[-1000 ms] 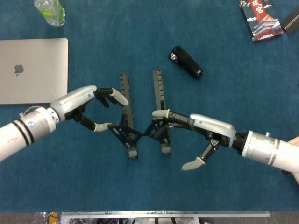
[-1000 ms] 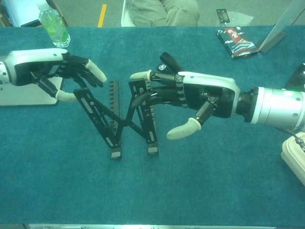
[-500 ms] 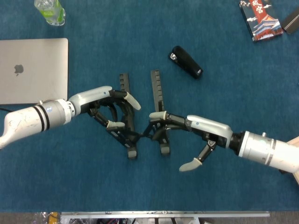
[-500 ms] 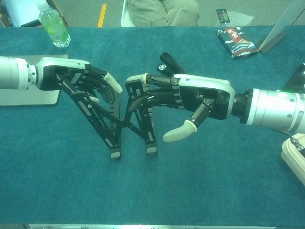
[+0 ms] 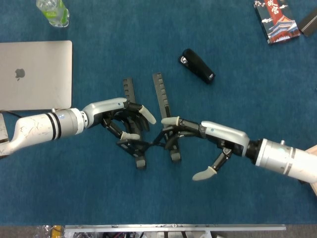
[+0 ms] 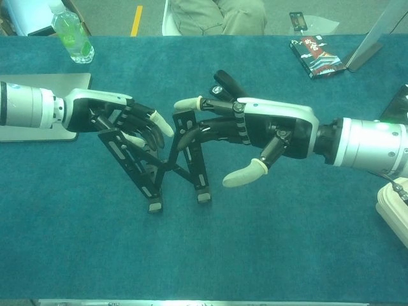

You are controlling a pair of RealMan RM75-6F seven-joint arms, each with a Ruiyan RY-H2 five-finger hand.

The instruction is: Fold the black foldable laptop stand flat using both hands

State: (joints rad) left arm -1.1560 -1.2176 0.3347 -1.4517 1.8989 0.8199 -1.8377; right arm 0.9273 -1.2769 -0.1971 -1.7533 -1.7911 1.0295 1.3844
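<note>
Standing at the centre of the frame on the blue-green table cloth (image 6: 268,242), the black laptop stand (image 6: 167,164) is still partly spread, its two slotted rails upright on their feet and joined by crossed links between them. The left hand (image 5: 121,121) comes in from the left edge and has its fingers (image 6: 156,121) curled around the top of the left rail, gripping it. The right hand (image 6: 255,134) reaches from the right edge; its upper fingers (image 5: 171,120) lie stretched along the top of the right rail and press on it, while the thumb (image 6: 245,173) hangs free below and touches nothing, so I cannot tell whether this hand really clasps the rail or only rests against it.

A silver laptop (image 5: 32,74), closed, lies at the left edge, just behind the left arm. A green-tinted bottle (image 5: 52,11) stands in the upper left corner. A black stapler-like object (image 5: 197,65) lies above and right of the stand, well apart from it, and a printed box (image 5: 276,21) sits in the upper right corner.
</note>
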